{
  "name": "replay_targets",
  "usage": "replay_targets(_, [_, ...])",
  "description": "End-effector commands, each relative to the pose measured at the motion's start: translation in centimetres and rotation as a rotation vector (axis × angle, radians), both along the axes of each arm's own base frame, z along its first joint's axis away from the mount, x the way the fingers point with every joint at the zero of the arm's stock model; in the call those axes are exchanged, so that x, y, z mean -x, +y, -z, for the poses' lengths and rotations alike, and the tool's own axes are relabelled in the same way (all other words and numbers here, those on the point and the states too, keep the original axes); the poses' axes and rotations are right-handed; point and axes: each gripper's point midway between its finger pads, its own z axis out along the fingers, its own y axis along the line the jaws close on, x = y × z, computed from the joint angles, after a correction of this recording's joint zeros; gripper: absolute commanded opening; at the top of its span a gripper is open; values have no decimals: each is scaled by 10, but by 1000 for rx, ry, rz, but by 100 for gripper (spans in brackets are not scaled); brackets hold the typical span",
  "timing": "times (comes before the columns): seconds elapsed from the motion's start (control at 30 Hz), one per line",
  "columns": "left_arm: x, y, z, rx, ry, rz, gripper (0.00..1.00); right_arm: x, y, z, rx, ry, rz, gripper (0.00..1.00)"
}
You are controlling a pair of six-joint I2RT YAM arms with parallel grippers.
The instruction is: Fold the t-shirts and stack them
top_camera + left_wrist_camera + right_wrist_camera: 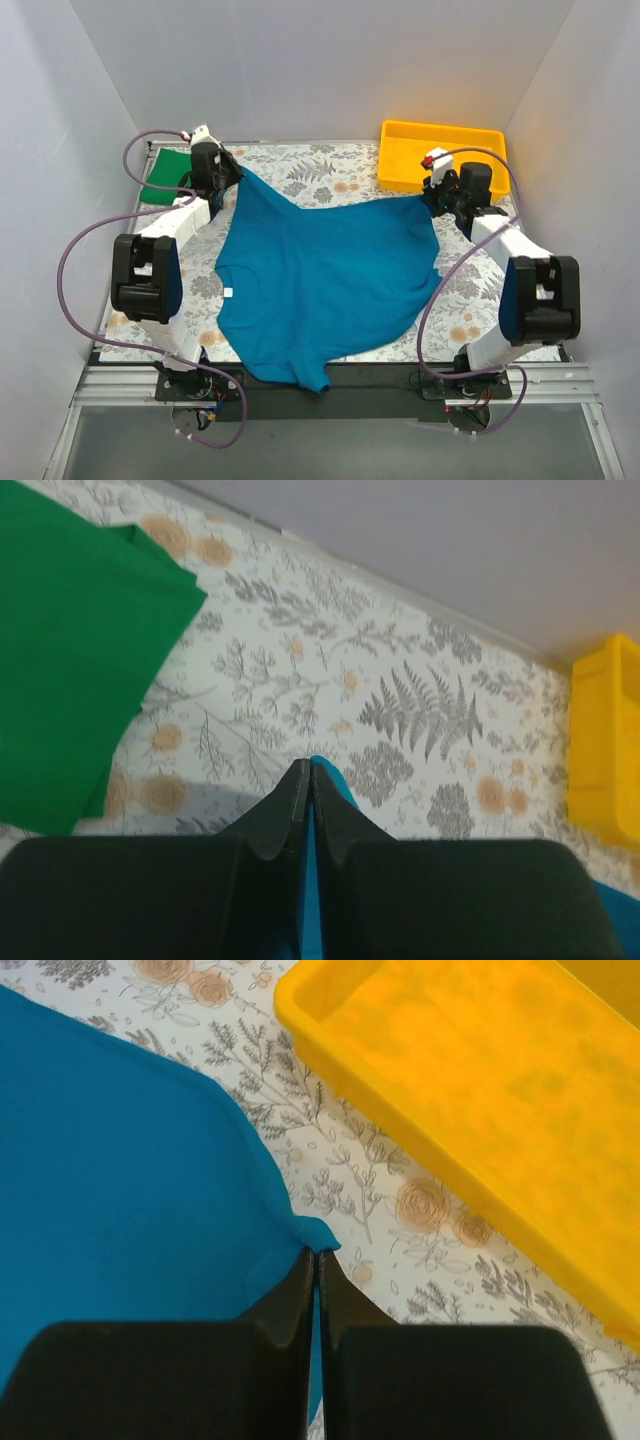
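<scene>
Evidently soft and limp, teal t-shirt [320, 270] lies stretched between left gripper [308, 772] and right gripper [317, 1258], each pinching a far corner.

1. Green t-shirt [70, 660]: cut off by the left edge in the left wrist view. In the top view, its right part sits behind the left gripper [232, 175].
2. Teal-blue t-shirt [333, 788]: left wrist view shows only a sliver, pinched between the closed fingers. The rest is under the gripper body.
3. Yellow tray [480, 1070]: cut off top and right in the right wrist view.
4. White tag [228, 293] at the collar: too small to read.
</scene>
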Motion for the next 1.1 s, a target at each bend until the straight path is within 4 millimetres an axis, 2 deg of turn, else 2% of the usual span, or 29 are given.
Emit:
replay_targets(0.0, [-25,20,-49,37,-111,-58,0,-52,-5,-37,32,-148,90,1])
replay_targets(0.03, [-28,23,-46,39,-105,-58,0,-59,-6,-42,33,-158,100,1])
replay_targets(0.13, [-37,19,-39,36,-95,-19,0,-70,-11,-31,45,-136,127,1])
replay_targets(0.17, [-39,20,-30,33,-78,-13,0,-72,-12,-29,49,-133,134,1])
replay_targets(0.3, [-44,12,-23,44,-68,35,0,-76,-12,-23,49,-121,141,1])
replay_targets(0.57, [-55,7,-37,58,-94,62,0,-84,-9,-36,37,-134,133,4])
replay_targets(0.67, [-60,8,-43,54,-99,57,0,-86,-7,-45,39,-143,118,18])
replay_targets(0.7, [-62,9,-43,52,-96,51,0,-86,-6,-48,42,-136,110,37])
replay_targets(0.73, [-62,10,-37,49,-77,48,0,-85,-6,-52,45,-129,101,48])
replay_targets(0.77, [-66,11,-44,47,-84,41,0,-83,-3,-53,48,-119,76,56])
replay_targets(0.8, [-67,15,-44,44,-76,29,7,-73,-2,-53,76,-93,38,65])
replay_targets(0.83, [-66,19,-44,41,-59,19,21,-62,5,-52,79,-73,-23,69])
replay_targets(0.87, [-68,22,-55,37,-75,8,36,-52,8,-50,92,-62,-68,72])
replay_targets(0.9, [-66,30,-58,29,-75,-20,47,-37,6,-56,144,-82,-138,75])
replay_targets(0.93, [-61,33,-61,24,-65,-25,58,-10,8,-34,151,15,-204,77])
replay_targets(0.97, [-55,36,-82,16,-99,-26,60,12,14,-25,138,64,-282,77])
replay_targets(1.03, [-38,44,-92,16,-115,-31,66,42,3,-11,209,107,-354,76])
replay_targets(1.07, [-30,45,-97,19,-124,-26,68,78,-3,22,218,239,-386,76])
